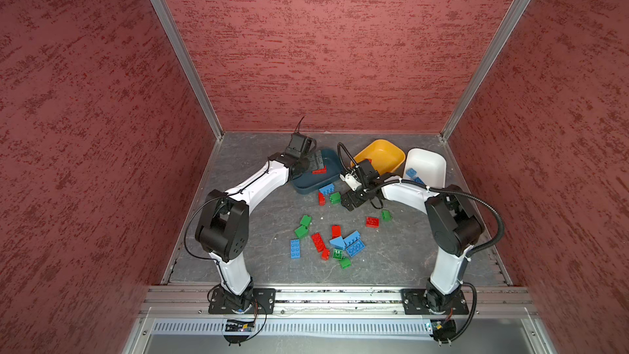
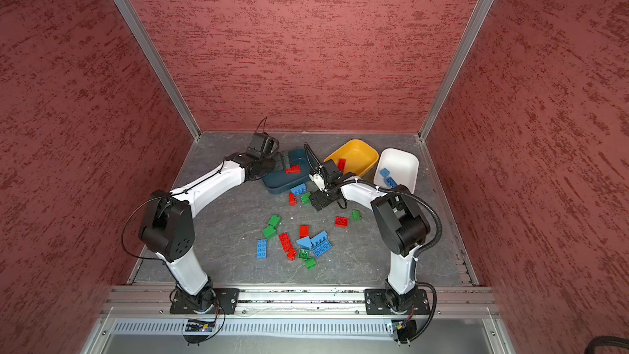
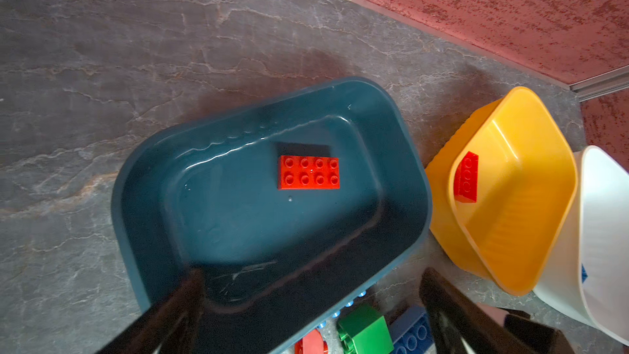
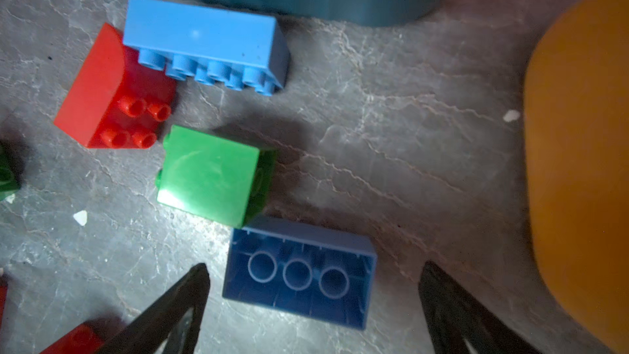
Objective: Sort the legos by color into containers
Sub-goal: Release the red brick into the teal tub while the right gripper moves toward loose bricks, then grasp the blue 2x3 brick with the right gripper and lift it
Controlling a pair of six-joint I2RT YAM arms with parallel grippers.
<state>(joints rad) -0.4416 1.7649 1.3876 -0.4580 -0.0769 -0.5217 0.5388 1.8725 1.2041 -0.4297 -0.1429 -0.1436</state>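
I've the left gripper [image 3: 313, 277] open over the teal tub [image 3: 143, 182] at twelve o'clock, red brick [image 3: 308, 172] inside; right gripper [image 4: 315, 267] open above an upturned blue brick [image 4: 299, 274]: next I'd lower and close

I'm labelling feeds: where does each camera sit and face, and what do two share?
Top views: high above the base rail, looking down on the table; both arms show.
Left wrist: behind the open left gripper, which shows, looking down into the teal tub.
Right wrist: behind the open right gripper, which shows, looking down at an upturned blue brick.
Shared: red brick in the yellow tub, left wrist and a top view.
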